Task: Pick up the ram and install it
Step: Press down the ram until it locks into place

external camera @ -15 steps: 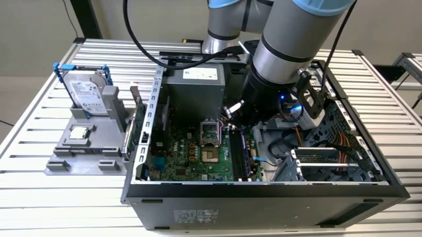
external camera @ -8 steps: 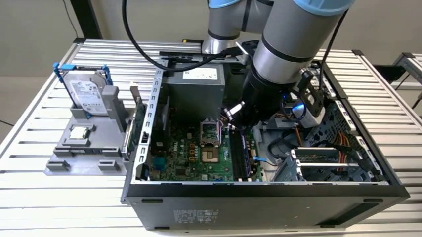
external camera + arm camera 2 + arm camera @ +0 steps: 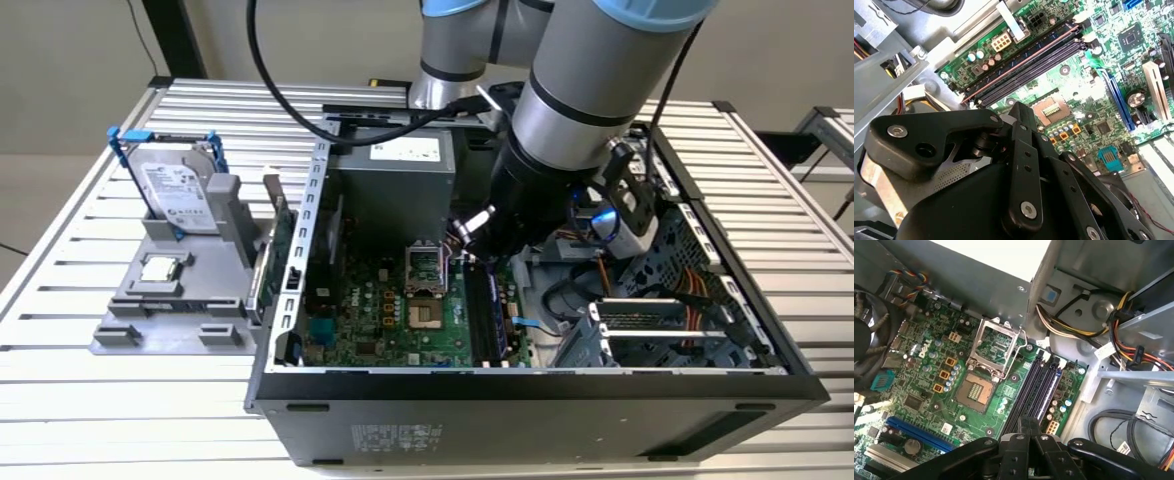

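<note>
The arm is reaching down into the open PC case [image 3: 694, 385], with the claw [image 3: 470, 238] hanging right over the motherboard [image 3: 387, 305] near the memory slots [image 3: 1040, 385]. In both wrist views the black fingers [image 3: 1023, 150] sit pressed together with nothing between them, so it's closed and empty. Can't pick out the ram for sure. Hard drive [image 3: 174, 190] stands in a grey holder [image 3: 167, 300] on the worktop [image 3: 80, 400], off to the exterior view's left.
</note>
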`<state>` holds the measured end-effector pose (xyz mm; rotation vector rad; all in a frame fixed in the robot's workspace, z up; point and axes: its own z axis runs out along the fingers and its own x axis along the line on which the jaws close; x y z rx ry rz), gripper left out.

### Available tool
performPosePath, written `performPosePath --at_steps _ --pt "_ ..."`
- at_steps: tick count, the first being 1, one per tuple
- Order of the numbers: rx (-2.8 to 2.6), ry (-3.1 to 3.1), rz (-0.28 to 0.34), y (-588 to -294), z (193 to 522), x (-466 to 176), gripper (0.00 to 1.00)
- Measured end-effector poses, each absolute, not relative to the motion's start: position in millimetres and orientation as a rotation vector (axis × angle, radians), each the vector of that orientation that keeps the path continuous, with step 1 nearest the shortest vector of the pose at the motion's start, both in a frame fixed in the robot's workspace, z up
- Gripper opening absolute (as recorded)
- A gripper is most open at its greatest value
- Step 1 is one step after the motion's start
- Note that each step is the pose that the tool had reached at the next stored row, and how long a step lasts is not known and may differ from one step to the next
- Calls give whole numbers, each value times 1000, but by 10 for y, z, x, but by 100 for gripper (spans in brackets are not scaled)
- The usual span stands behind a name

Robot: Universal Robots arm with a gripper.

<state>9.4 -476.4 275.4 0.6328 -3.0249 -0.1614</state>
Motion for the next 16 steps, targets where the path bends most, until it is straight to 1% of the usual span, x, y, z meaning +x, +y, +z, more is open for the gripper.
performPosePath --at_steps 16 --pt "989 -2929 -145 -4765 2755 98 0"
